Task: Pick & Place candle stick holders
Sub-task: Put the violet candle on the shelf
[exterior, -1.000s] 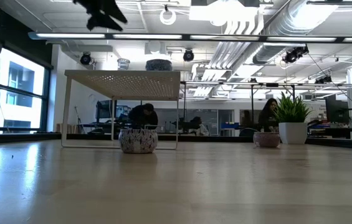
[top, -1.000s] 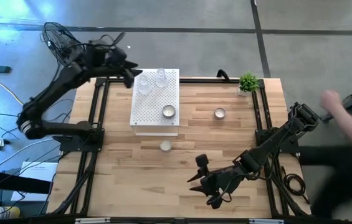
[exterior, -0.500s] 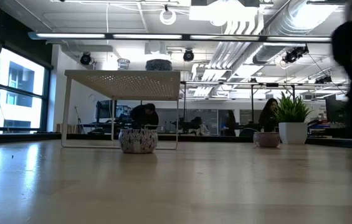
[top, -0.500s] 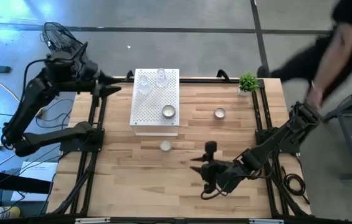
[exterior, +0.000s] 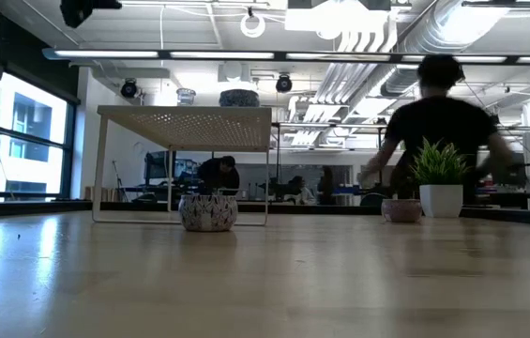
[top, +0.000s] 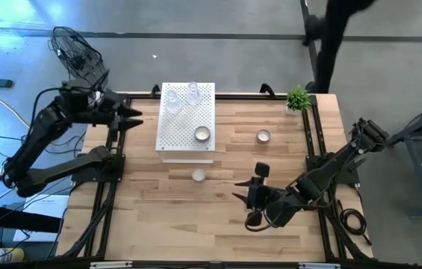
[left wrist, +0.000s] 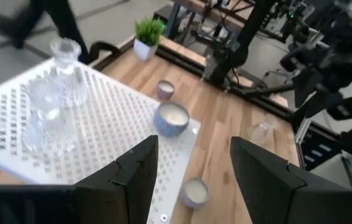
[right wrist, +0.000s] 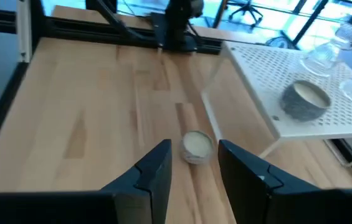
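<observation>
Two clear glass candle stick holders (top: 173, 101) (top: 193, 91) and a round bluish cup (top: 202, 134) stand on top of the white perforated box (top: 186, 149). Two more round cups stand on the table: one (top: 199, 175) just in front of the box, one (top: 263, 136) to its right. My left gripper (top: 132, 116) hangs open over the table's left frame rail, pointing at the box, with nothing between its fingers (left wrist: 191, 171). My right gripper (top: 243, 206) is open above the table's near right part, pointing toward the near cup (right wrist: 196, 147), well short of it.
A small green potted plant (top: 297, 99) stands at the far right corner. Black frame rails (top: 117, 149) run along both table sides. A person (exterior: 438, 113) stands beyond the far edge. Bare wood lies between the box and my right gripper.
My left gripper has drawn back from above the box's far left corner toward the table's left edge, keeping about the same height and turning a little. My right gripper has rolled its wrist and shifted slightly toward the far edge. A person has walked past the table's right and far sides.
</observation>
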